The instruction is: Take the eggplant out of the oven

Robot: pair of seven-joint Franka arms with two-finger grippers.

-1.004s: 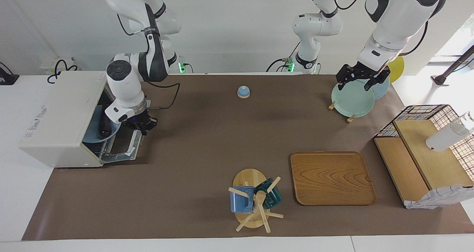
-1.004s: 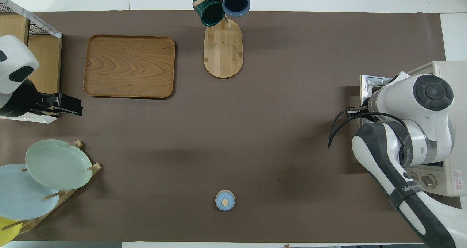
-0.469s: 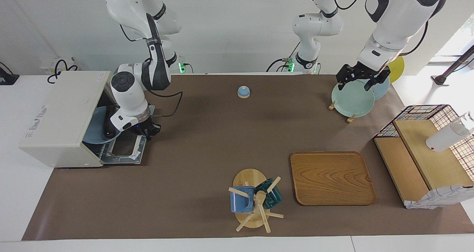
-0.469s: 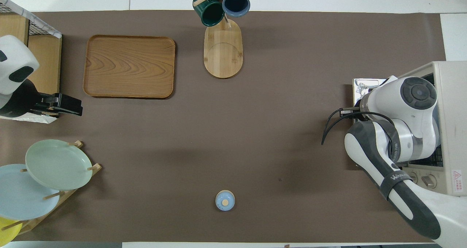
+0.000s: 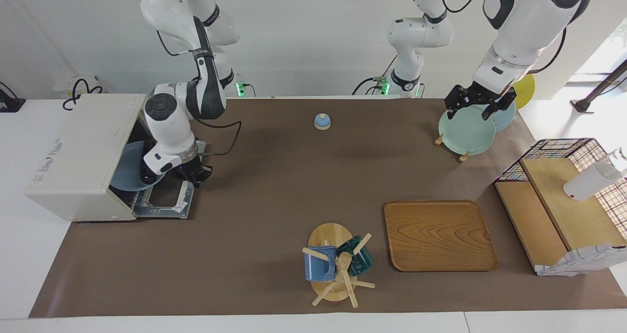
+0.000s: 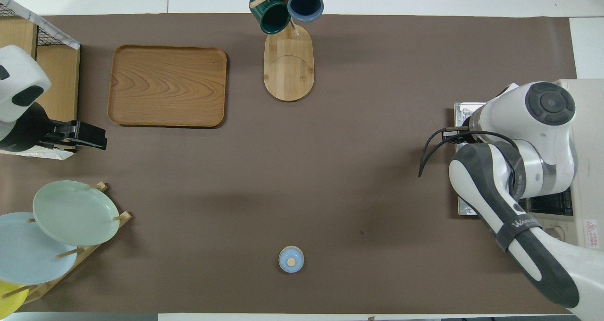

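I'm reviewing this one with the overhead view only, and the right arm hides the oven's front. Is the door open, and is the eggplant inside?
Observer: The facing view shows the oven with its door open, flat on the table.
Operator: And the eggplant?
Observer: A dark shape, likely the eggplant, lies on a blue plate in the oven's mouth.
Operator: The tools?
Observer: The right tool is over the open door; the left tool waits between the green plate and the wooden shelf.
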